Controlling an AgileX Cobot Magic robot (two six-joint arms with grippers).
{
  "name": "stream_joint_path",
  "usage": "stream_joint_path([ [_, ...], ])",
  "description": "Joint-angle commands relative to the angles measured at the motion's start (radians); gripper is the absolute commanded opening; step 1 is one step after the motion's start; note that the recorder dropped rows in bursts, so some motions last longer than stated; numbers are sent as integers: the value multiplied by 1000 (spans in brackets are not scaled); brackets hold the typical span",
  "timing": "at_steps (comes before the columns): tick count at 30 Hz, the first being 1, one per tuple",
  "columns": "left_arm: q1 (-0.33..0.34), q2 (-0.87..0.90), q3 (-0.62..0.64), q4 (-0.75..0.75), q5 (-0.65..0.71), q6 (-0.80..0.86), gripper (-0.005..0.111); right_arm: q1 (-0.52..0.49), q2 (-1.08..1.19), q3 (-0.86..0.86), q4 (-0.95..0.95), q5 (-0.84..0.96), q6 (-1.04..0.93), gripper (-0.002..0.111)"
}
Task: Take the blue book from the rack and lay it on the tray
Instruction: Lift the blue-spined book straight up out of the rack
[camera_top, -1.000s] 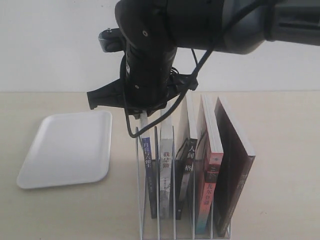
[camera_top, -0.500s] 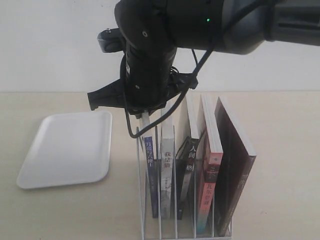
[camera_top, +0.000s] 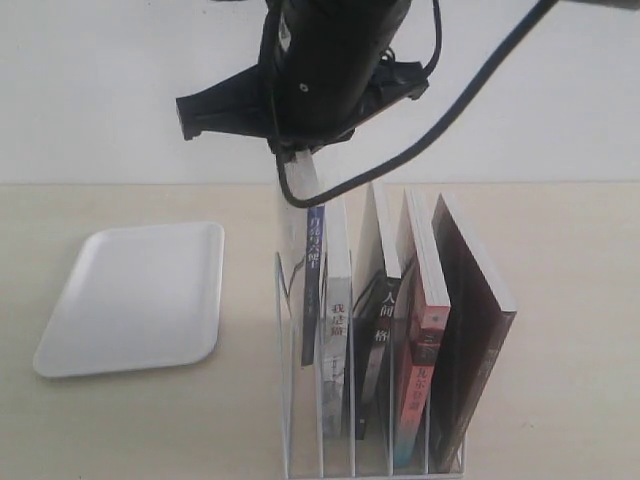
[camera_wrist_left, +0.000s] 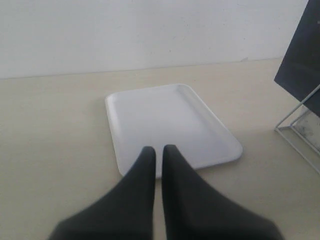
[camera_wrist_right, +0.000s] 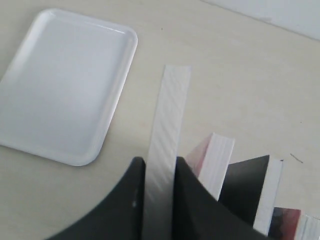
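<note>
The blue book (camera_top: 313, 290) hangs upright, raised partway out of the leftmost slot of the white wire rack (camera_top: 282, 400); its dark blue spine with white characters faces the exterior view. My right gripper (camera_wrist_right: 160, 164) is shut on the book's top page edge (camera_wrist_right: 170, 105), and the right arm (camera_top: 320, 70) stands above the rack. The white tray (camera_top: 130, 300) lies flat to the left of the rack, with nothing on it. My left gripper (camera_wrist_left: 158, 149) is shut on nothing, with the tray some way ahead of it. The book's dark cover (camera_wrist_left: 300, 65) shows beside the rack wires (camera_wrist_left: 295, 117).
Several other books stand in the rack's remaining slots: a white-spined one (camera_top: 338, 330), a black-spined one (camera_top: 375, 340), a red-spined one (camera_top: 418, 370) and a dark maroon one (camera_top: 470, 330). A white wall runs behind the beige table (camera_top: 120, 430).
The right arm has risen, pulling the blue book upward in its slot; its spine now stands higher than the neighbouring books. The tray and the other books have not moved.
</note>
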Motion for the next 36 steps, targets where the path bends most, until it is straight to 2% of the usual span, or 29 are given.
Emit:
stream_joint_path([
  [1, 3, -2, 3, -3, -1, 4, 4, -1, -65, -5, -47, -18, -73, 0],
  [23, 3, -2, 3, -3, -1, 4, 4, 1, -204, -5, -58, -76, -198, 0],
  [31, 3, -2, 3, -3, -1, 4, 4, 69, -222, -5, -102, -142, -254, 0],
  [36, 3, -2, 3, -3, -1, 4, 4, 75, -222, -5, -119, -144, -254, 0],
])
